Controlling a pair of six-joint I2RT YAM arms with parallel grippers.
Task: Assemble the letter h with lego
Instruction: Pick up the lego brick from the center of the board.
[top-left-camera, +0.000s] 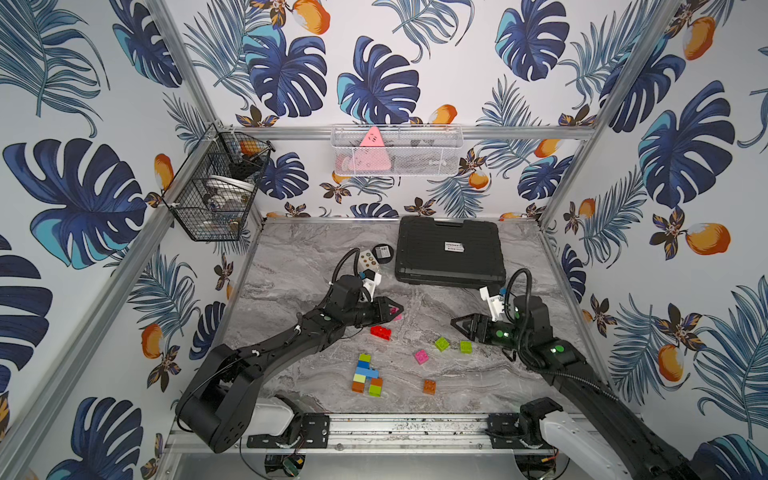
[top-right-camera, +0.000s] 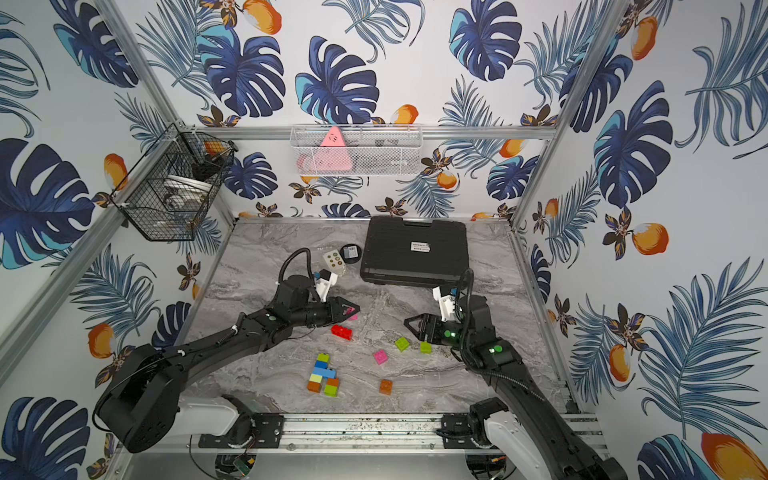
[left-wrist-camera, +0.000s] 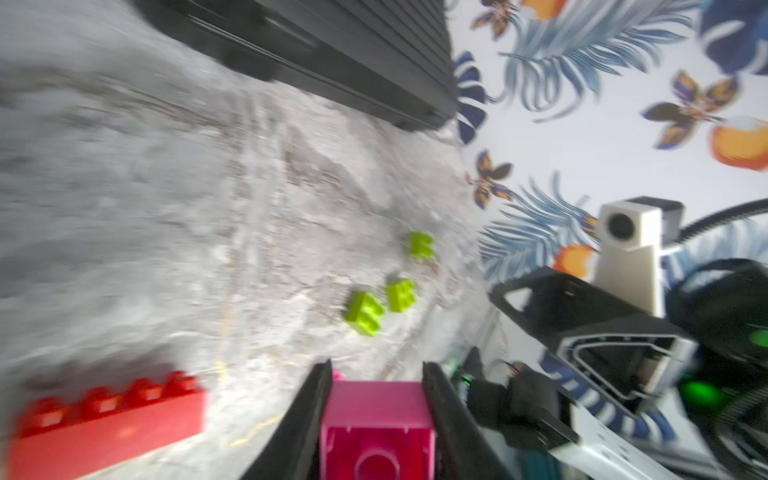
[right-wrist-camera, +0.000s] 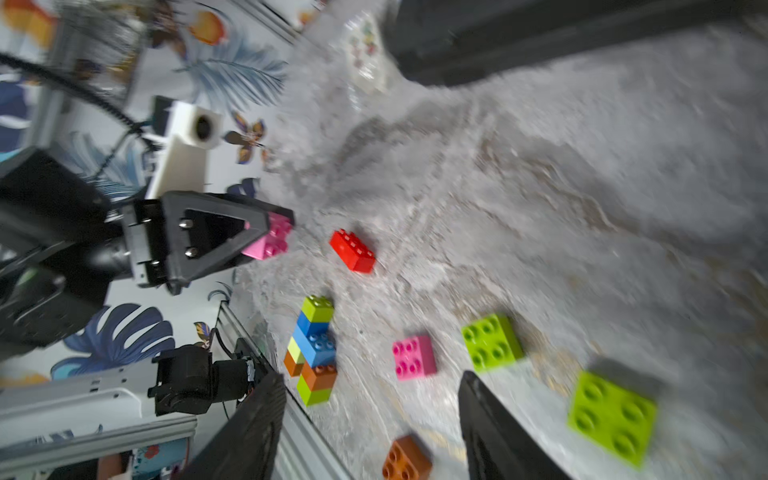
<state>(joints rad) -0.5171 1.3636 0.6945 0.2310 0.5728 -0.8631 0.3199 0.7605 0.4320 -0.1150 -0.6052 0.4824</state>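
The pink brick (left-wrist-camera: 376, 419) was a chunky square piece with round studs. My left gripper (left-wrist-camera: 377, 368) pinched it between both fingers, low over the grey marble table (top-left-camera: 291, 266) — I could not tell whether it touched the surface. Just beside it lay the longer red brick (top-left-camera: 380, 332), with its studs up.

Nearer to my base lay the joined group of bricks (top-left-camera: 365, 374). It had lime green, blue and light blue pieces in one column, and orange and lime green pieces at its foot.

A second pink brick (top-left-camera: 421, 356), three lime green bricks and an orange brick (top-left-camera: 429, 386) were loose on the table, apart from each other. My right gripper (top-left-camera: 456, 322) hovered near the lime green ones — its fingers were spread and empty. Behind everything, a black case (top-left-camera: 449, 253) rested by the back wall.
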